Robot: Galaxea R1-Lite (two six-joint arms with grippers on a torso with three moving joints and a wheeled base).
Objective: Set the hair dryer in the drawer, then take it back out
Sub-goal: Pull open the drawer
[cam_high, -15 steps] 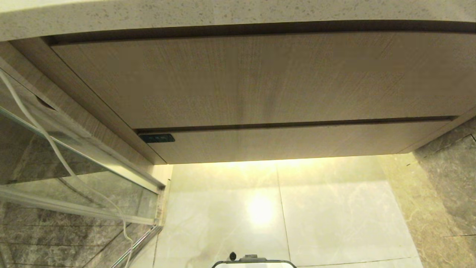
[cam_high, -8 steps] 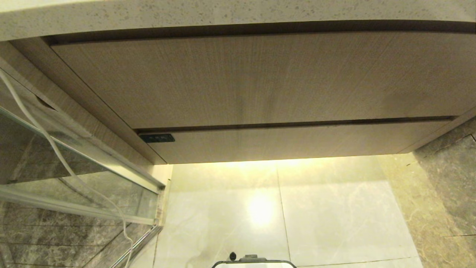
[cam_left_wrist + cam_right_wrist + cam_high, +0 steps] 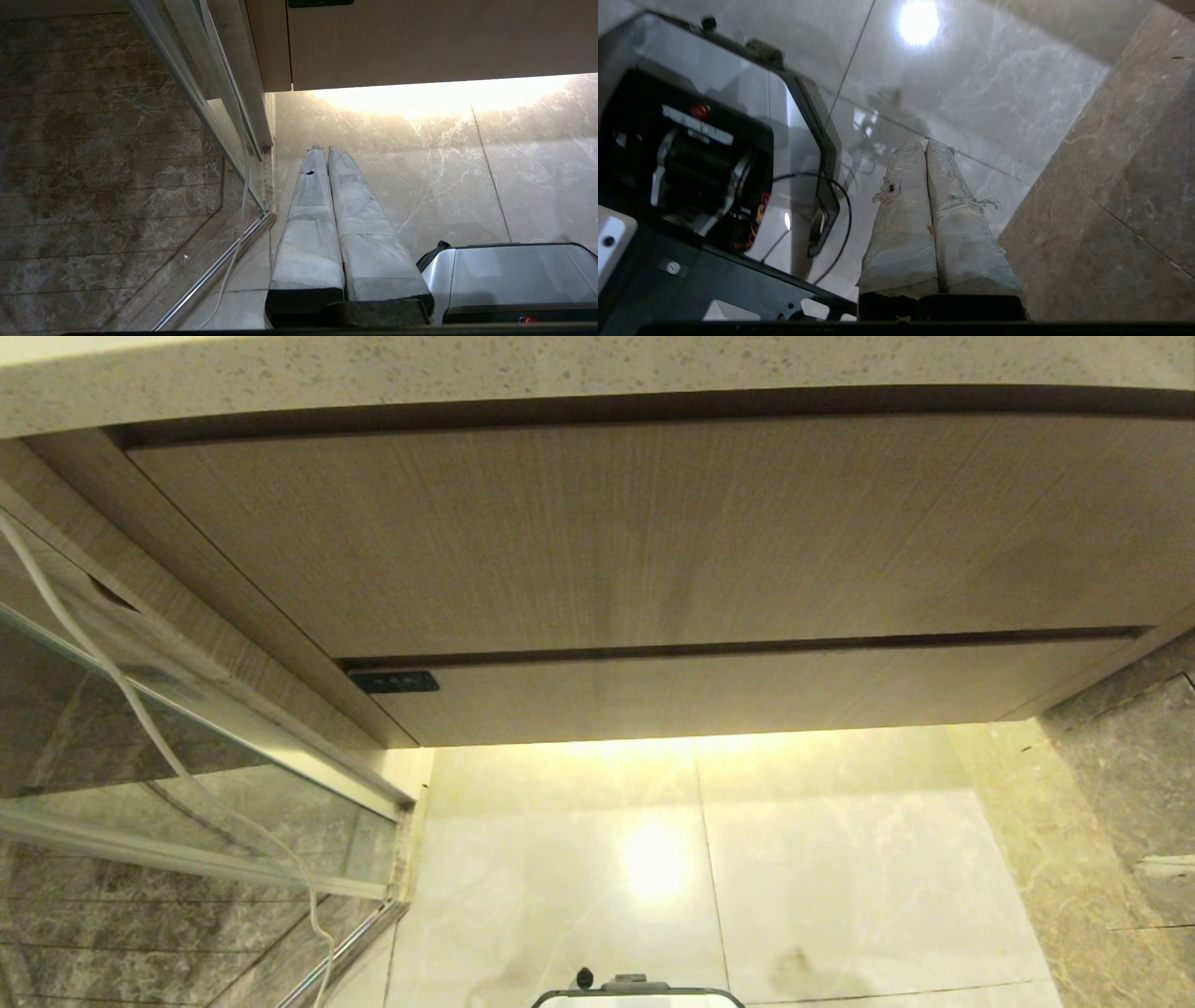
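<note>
The hair dryer is out of view. The drawer (image 3: 747,695) is the narrow wood-grain strip at the bottom of the vanity, pushed in flush; its front also shows in the left wrist view (image 3: 420,42). Above it is a much taller wood-grain front panel (image 3: 607,532). Only the tip of my right gripper shows in the head view. My left gripper (image 3: 325,149) hangs over the pale floor beside the glass door, its taped fingers (image 3: 308,224) pressed together and holding nothing. My right gripper (image 3: 925,142) is shut and holds nothing, low over the floor next to my base (image 3: 691,140).
A speckled stone countertop (image 3: 560,373) overhangs the vanity. A glass shower door (image 3: 187,747) with a chrome rail and a hanging white cord (image 3: 140,709) closes off the left. Brown stone tiles (image 3: 1120,784) border the right. My base's front edge (image 3: 635,994) is at the bottom.
A dark shadow has appeared on the floor tile at the lower right of the head view, and a pale sliver now shows at its right edge. The vanity has not changed.
</note>
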